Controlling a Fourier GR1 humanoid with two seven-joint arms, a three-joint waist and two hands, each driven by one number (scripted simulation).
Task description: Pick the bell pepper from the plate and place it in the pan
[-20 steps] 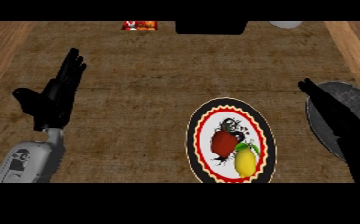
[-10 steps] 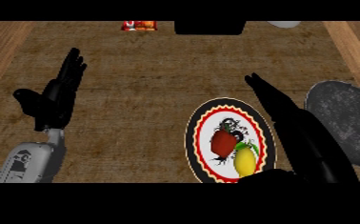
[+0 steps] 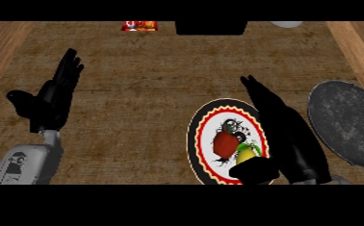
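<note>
The right hand (image 3: 284,133) lies over the plate (image 3: 202,138) at the desk's near edge, fingers straight and empty, ready to take the bell pepper (image 3: 226,144).

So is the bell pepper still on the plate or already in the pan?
On the plate: the red bell pepper lies on the round red-rimmed plate; the dark round pan holds nothing.

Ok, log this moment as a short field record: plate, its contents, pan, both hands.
plate: round, red-rimmed, patterned, on the counter right of centre
on plate: red bell pepper beside a yellow item
pan: dark, round, at the right edge, nothing seen in it
right hand: fingers straight, over the plate's right side, holding nothing
left hand: open, resting at the left
</note>
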